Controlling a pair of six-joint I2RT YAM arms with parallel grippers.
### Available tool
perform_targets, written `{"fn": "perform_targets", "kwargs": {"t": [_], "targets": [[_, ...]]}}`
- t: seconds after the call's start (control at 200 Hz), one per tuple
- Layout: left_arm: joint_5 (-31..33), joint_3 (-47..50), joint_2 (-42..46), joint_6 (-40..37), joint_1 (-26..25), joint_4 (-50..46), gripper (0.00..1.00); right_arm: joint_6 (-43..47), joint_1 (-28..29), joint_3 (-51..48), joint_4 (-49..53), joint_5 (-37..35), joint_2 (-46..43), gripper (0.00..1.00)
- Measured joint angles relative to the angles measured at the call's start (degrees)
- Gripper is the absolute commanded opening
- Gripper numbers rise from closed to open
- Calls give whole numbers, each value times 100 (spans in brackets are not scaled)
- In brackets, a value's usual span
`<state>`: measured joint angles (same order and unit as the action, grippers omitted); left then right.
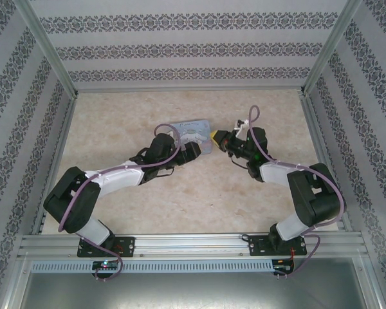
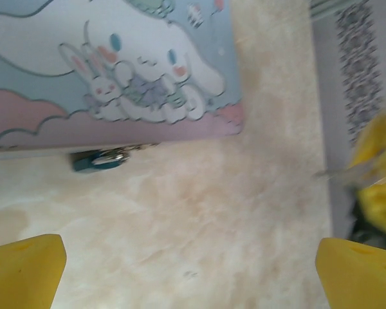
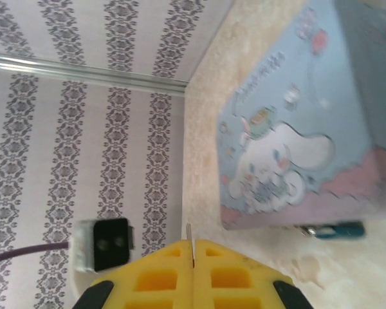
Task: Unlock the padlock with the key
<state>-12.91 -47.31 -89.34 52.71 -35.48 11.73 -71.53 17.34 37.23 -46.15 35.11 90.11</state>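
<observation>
The padlock is tiny, with a dark blue body and a silvery shackle. It lies on the table against the lower edge of the cartoon-printed tin box. My left gripper is open wide over bare table a little short of the padlock, with nothing between its yellow fingertips. My right gripper is shut on the key, whose thin metal blade sticks out between the yellow pads. The right wrist view has the padlock off to the right, beside the tin box. Both grippers meet at the box.
Patterned walls and metal frame posts enclose the beige table. In the left wrist view the right gripper's yellow fingers show blurred at the right edge. The left arm's black wrist camera shows against the wall in the right wrist view.
</observation>
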Motion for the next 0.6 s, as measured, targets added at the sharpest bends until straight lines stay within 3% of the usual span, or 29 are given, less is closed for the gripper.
{"fn": "perform_targets", "kwargs": {"t": [0.17,0.46,0.6], "targets": [[57,-72,-72,-728,0,-529,100,105,-37,688,284,175,544,0],[-7,-221,-566,-1517,0,-573,100,140,11,1471,774,269,1333,0],[-59,-223,-660,-1722,0,-525,95,146,186,1810,835,273,1620,0]]}}
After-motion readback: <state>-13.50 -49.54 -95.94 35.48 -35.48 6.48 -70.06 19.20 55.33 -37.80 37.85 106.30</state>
